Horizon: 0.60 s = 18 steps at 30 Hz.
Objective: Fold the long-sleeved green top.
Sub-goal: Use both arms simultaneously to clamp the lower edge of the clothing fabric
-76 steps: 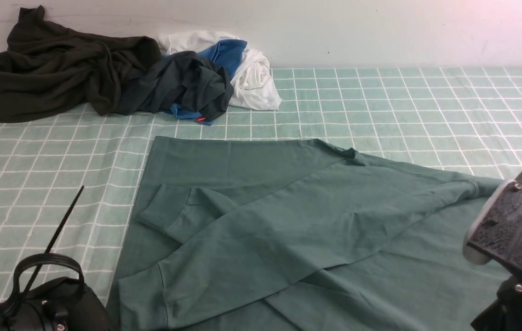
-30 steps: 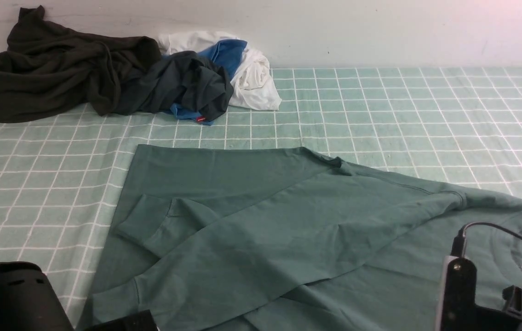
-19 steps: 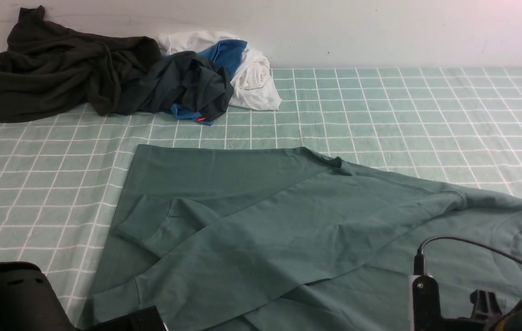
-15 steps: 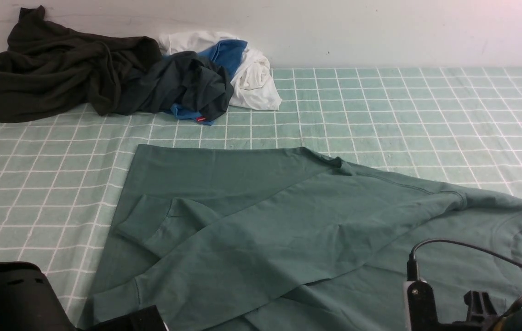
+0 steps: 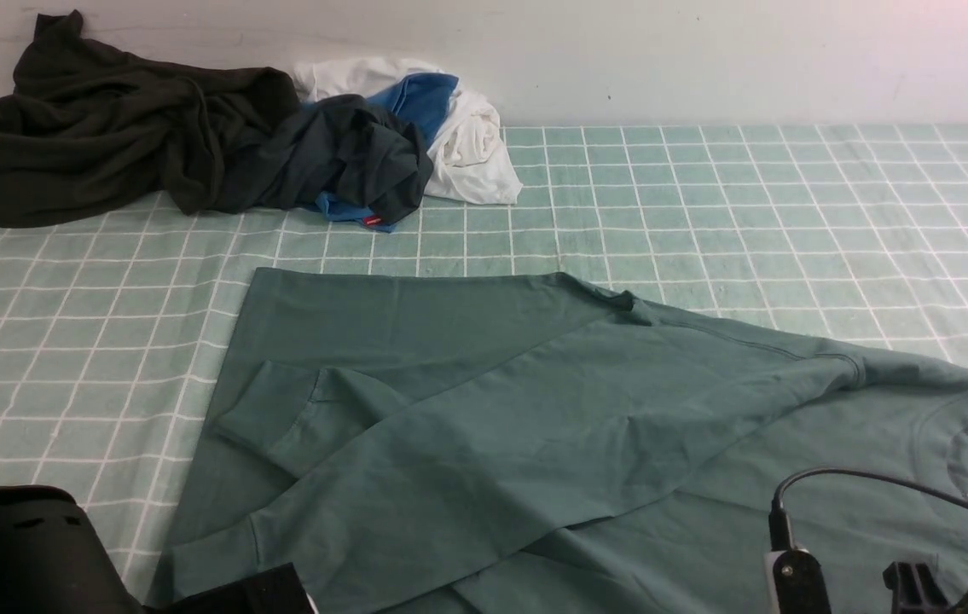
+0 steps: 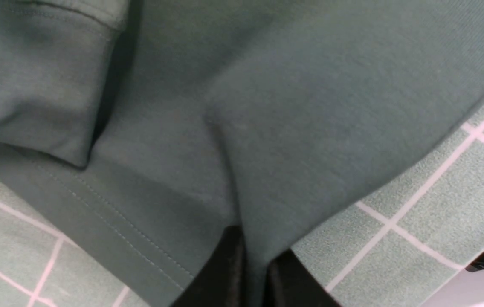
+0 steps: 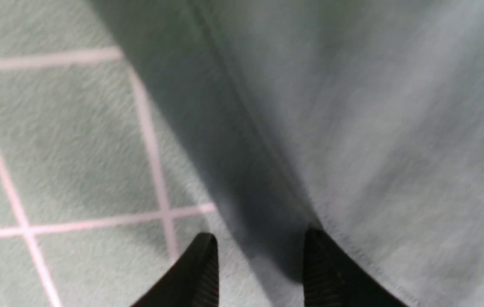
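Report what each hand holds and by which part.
Left hand is shut on the green top, pinching a fold of cloth beside its stitched hem. Right hand holds nothing yet: its jaws stand apart, astride the top's edge.

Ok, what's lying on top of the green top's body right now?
Two sleeves are folded across the green long-sleeved top. The near sleeve runs diagonally and overlaps the far sleeve. The body fabric beneath them is only partly covered and can be seen around them.
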### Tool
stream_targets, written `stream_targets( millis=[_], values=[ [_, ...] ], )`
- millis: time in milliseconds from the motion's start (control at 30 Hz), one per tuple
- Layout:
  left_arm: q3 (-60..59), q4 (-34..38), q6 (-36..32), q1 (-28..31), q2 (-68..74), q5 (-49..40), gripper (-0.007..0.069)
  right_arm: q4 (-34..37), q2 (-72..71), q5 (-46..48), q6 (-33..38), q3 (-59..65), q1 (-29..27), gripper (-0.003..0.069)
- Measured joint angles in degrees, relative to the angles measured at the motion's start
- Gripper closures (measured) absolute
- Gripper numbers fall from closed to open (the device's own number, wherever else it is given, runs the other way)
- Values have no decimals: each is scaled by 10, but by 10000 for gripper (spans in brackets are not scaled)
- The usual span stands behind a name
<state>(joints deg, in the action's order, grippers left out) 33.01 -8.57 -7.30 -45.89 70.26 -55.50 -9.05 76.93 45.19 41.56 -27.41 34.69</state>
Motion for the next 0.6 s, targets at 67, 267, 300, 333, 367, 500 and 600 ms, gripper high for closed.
stream_targets(
  millis=[67, 267, 300, 333, 367, 500, 600],
  values=[
    [0, 0, -2, 0, 0, 0, 618, 8, -2, -1, 0, 1, 0, 391],
    [0, 0, -2, 0, 0, 1, 618, 15, -2, -47, 0, 2, 0, 393],
    [0, 0, -2, 0, 0, 1, 618, 14, -1, -55, 0, 2, 0, 393],
    [0, 0, -2, 0, 0, 1, 618, 13, 2, -60, 0, 2, 0, 393],
    [0, 0, -2, 0, 0, 1, 618, 12, 3, -61, 0, 2, 0, 393],
    [0, 0, -2, 0, 0, 2, 618, 10, 21, -59, 2, -2, 0, 393],
    [0, 0, -2, 0, 0, 2, 618, 10, 27, -55, 8, -5, 0, 400]
  ],
)
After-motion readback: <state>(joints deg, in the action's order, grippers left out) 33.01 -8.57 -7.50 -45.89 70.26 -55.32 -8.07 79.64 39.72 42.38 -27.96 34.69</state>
